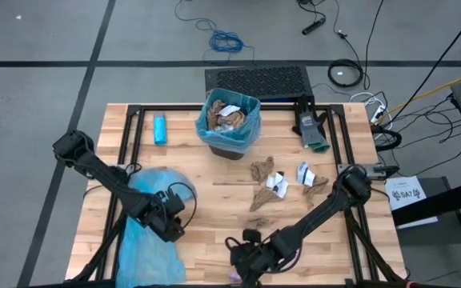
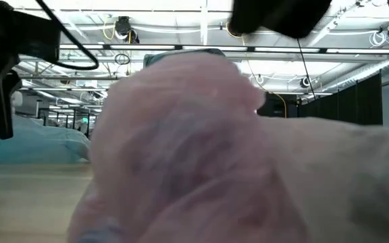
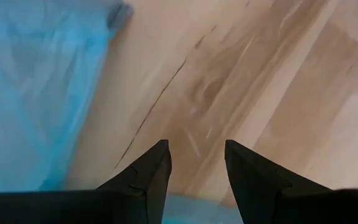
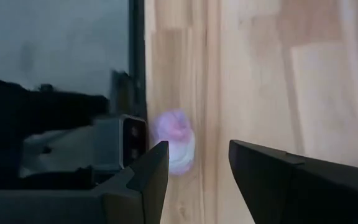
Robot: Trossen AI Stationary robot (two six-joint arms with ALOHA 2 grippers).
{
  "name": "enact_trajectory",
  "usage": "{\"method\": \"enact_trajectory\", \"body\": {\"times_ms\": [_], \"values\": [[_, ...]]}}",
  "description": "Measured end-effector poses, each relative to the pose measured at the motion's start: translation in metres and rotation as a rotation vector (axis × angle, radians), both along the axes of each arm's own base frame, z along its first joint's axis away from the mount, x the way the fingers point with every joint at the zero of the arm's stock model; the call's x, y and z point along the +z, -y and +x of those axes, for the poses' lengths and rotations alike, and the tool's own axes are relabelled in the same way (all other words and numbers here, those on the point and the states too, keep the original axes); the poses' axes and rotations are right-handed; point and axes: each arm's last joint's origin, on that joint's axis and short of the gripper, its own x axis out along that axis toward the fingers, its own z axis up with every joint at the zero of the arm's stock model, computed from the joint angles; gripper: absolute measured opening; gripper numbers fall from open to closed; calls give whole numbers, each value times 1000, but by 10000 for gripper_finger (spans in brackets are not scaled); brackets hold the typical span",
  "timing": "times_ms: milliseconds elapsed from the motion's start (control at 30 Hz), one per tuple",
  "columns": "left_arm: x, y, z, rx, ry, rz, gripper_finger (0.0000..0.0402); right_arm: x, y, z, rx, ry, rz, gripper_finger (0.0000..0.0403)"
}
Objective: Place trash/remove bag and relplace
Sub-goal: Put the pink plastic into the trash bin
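From above, we see the bin [image 1: 228, 124] at upper centre of the counter [image 1: 190, 172], lined with a blue bag and already holding brown and white wads. More trash [image 1: 282, 182] lies loose at centre right: brown paper wads and white bits, well apart from the bin. A small blue oblong [image 1: 160, 129] sits at upper left, and a spare blue bag [image 1: 149, 220] spreads over the lower left. Our left gripper [image 1: 169, 220] hangs at that bag's right edge; our right gripper [image 1: 246, 254] sits at lower centre, near the counter's front edge.

In the low view, a pink wad [image 2: 201, 148] fills most of the frame, right against the lens, with the blue bag at far left.

The left wrist view shows the left jaws released and empty over bare wood, with the bag at the left of the frame.

The right wrist view shows the right jaws parted too, holding nothing, with the pink wad [image 4: 178, 142] just ahead of them by the counter's edge.

We judge the trash-collecting step is in hand: next the right arm should lower, close on the pink wad, and carry it to the bin.
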Motion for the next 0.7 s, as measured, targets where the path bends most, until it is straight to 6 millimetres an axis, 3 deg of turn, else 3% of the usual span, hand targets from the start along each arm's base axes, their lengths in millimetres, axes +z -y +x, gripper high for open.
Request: {"method": "enact_trajectory", "body": {"times_ms": [167, 700], "values": [[1, 4, 0, -1, 31, -10, 155, -26, -6, 5, 5, -62, 14, 160], [4, 9, 6, 8, 117, -39, 155, -54, -19, 19, 51, 21, 37, 159]]}}
